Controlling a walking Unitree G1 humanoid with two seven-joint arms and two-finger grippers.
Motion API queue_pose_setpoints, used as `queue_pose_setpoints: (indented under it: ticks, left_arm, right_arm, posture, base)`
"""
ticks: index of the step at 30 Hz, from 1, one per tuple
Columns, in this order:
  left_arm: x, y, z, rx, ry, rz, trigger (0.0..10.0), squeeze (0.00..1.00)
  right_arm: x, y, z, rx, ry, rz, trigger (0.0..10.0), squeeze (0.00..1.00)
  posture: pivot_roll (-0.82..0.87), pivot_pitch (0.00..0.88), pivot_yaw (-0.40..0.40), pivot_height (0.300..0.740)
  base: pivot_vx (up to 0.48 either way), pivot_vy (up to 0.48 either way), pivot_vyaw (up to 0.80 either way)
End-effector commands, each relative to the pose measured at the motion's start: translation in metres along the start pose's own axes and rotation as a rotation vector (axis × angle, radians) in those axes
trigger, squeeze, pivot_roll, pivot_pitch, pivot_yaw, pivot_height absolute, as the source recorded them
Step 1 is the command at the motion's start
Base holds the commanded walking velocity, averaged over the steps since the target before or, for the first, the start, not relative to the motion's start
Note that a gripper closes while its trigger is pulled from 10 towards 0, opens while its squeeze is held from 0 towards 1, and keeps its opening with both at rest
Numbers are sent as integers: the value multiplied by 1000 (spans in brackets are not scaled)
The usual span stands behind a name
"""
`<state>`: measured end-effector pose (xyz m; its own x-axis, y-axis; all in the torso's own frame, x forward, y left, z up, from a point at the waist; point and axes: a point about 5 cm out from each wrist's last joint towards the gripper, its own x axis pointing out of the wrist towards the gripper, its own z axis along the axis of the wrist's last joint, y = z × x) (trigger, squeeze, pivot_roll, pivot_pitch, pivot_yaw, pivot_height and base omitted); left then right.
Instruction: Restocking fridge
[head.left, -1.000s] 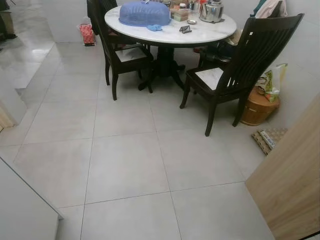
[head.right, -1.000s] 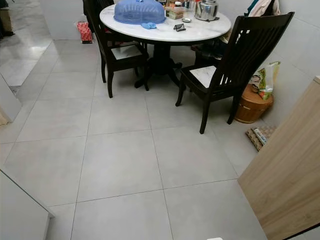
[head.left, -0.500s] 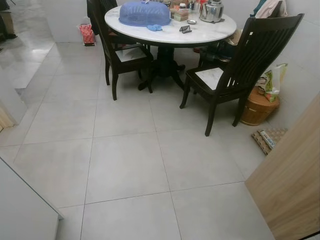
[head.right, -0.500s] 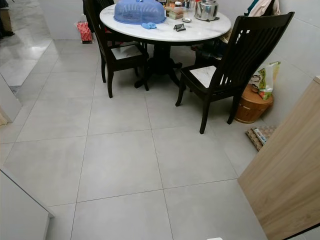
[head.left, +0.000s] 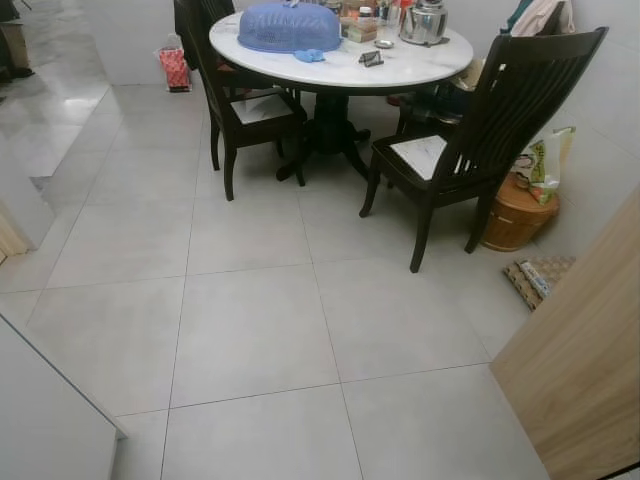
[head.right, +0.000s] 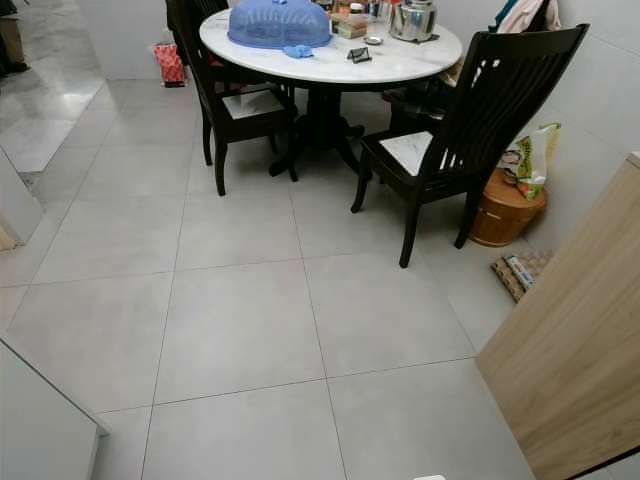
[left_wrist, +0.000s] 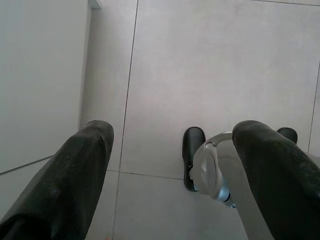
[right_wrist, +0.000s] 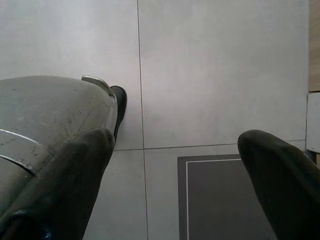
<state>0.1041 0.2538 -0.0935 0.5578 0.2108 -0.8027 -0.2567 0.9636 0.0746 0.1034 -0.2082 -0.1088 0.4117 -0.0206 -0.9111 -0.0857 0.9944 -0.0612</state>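
My left gripper (left_wrist: 175, 175) hangs at my side, pointing down at the grey tiled floor (left_wrist: 215, 60), open with nothing between its black fingers (left_wrist: 75, 170). My right gripper (right_wrist: 175, 170) also hangs over the floor, open and empty, beside my silver leg (right_wrist: 45, 115). A white flat panel (head.left: 45, 420) rises at my near left, and it also appears as the white panel (left_wrist: 40, 75) in the left wrist view. I cannot tell whether it belongs to a fridge. No food items are near me.
Ahead stands a round white marble table (head.left: 420, 68) carrying a blue mesh food cover (head.left: 288, 27), jars and a steel pot (head.left: 424, 22). Dark wooden chairs (head.left: 480, 130) surround it. A light wooden cabinet side (head.left: 590, 370) stands at near right, a wooden bucket (head.left: 515, 212) beyond it.
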Motion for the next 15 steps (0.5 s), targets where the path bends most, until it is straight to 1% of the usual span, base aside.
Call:
queue_pose_setpoints:
  ticks: [1,10,15]
  left_arm:
    - [-2,2,-4,20,20,-10,10000,0]
    - [-1,2,-3,20,18,-11,10000,0]
    - [0,2,-1,18,14,-8,10000,0]
  right_arm:
    - [3,13,6,10,-9,33,10000,0]
    - [3,14,6,10,-7,33,10000,0]
    - [2,10,6,12,-9,31,10000,0]
  posture:
    - [-95,0,-38,740]
    - [-102,0,-37,740]
    - [-101,0,-34,740]
  base:
    - [0,0,0]
    - [0,0,0]
    - [0,0,0]
